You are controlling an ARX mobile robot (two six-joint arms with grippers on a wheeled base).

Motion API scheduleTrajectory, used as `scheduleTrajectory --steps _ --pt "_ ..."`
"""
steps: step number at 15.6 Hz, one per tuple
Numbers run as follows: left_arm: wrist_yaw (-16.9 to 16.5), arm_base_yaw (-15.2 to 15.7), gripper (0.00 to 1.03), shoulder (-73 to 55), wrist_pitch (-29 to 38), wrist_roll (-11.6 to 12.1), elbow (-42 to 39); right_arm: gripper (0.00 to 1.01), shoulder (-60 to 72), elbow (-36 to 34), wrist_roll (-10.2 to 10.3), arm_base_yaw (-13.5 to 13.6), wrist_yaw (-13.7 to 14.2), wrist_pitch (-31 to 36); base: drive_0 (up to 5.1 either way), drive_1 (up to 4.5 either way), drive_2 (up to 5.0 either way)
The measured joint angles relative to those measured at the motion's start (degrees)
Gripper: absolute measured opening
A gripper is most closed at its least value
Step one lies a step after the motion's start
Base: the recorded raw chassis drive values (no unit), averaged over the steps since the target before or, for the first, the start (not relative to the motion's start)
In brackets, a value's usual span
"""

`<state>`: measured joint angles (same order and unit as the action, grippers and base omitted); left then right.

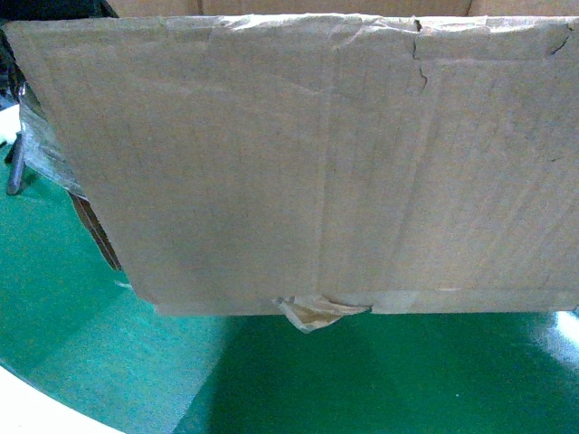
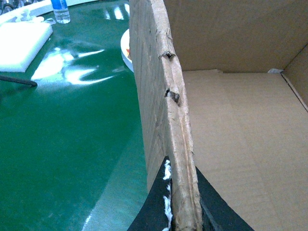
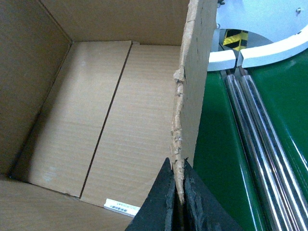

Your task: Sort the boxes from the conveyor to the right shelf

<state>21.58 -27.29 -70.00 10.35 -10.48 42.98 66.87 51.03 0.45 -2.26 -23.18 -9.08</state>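
Head view shows the brown carton (image 1: pixel 308 163) filling the frame, raised and tilted above the green conveyor belt (image 1: pixel 362 380), loose tape (image 1: pixel 312 312) dangling from its bottom seam. The left claw (image 2: pixel 175 211) pinches the carton's ragged left wall edge; the right claw (image 3: pixel 179 202) clamps the opposite torn wall beside two steel rollers (image 3: pixel 255 139). Each claw grips only thin, frayed cardboard, so the edge may tear or slide out and drop the carton. The peeling seam could likely open. The shelf is not visible.
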Motion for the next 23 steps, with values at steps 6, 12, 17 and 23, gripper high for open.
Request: scheduleTrajectory --steps 6,12,17,23 --pt "0.00 0.00 0.04 0.00 0.00 0.02 0.00 0.02 0.00 0.00 0.00 0.00 0.02 0.00 0.0 0.00 0.0" --pt "0.02 0.02 0.04 0.02 -0.02 0.04 0.00 0.02 0.02 0.00 0.00 0.00 0.00 0.00 0.0 0.00 0.0" --pt "-0.11 0.09 0.04 0.09 0.00 0.13 0.00 0.02 -0.02 0.00 0.00 0.00 0.00 0.02 -0.7 -0.68 -0.7" --pt "-0.15 0.07 0.04 0.09 -0.02 0.20 0.00 0.02 -0.02 0.00 0.00 0.00 0.00 -0.02 -1.6 -1.62 -1.6"
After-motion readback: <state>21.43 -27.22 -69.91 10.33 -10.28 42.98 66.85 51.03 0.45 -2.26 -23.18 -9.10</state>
